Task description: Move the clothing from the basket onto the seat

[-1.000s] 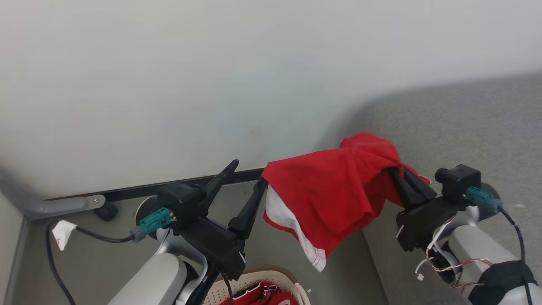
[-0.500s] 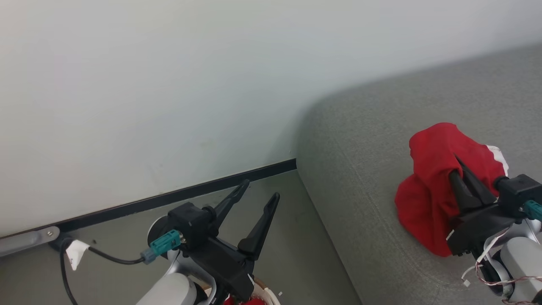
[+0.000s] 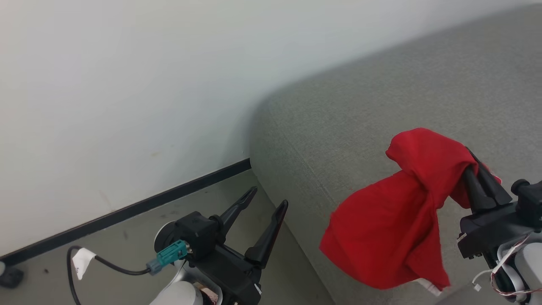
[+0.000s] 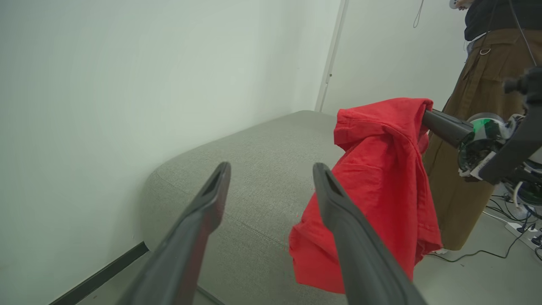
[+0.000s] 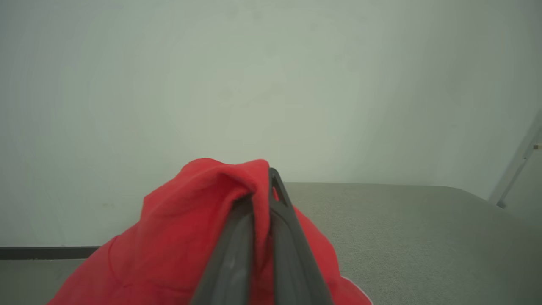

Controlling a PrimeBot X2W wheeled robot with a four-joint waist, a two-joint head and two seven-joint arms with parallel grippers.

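Note:
A red garment (image 3: 394,224) hangs from my right gripper (image 3: 468,167), which is shut on its upper fold. The cloth dangles over the front part of the grey seat (image 3: 360,118); a white edge peeks out at its bottom. In the right wrist view the two fingers of the right gripper (image 5: 266,182) are pressed together with the garment (image 5: 190,224) draped over them, above the seat (image 5: 402,228). My left gripper (image 3: 269,197) is open and holds nothing, over the floor beside the seat's rounded corner. The left wrist view shows the open left gripper (image 4: 271,169), the garment (image 4: 381,182) and the seat (image 4: 254,178). The basket is out of view.
A pale wall with a black skirting (image 3: 127,212) runs behind the seat. A person in brown trousers (image 4: 478,106) stands beyond the seat's far side. Cables (image 4: 521,228) lie on the floor near the person.
The head camera has swung toward the seat, so the basket has left the view. My right gripper carried the garment from over the floor to over the seat. The left gripper stayed open.

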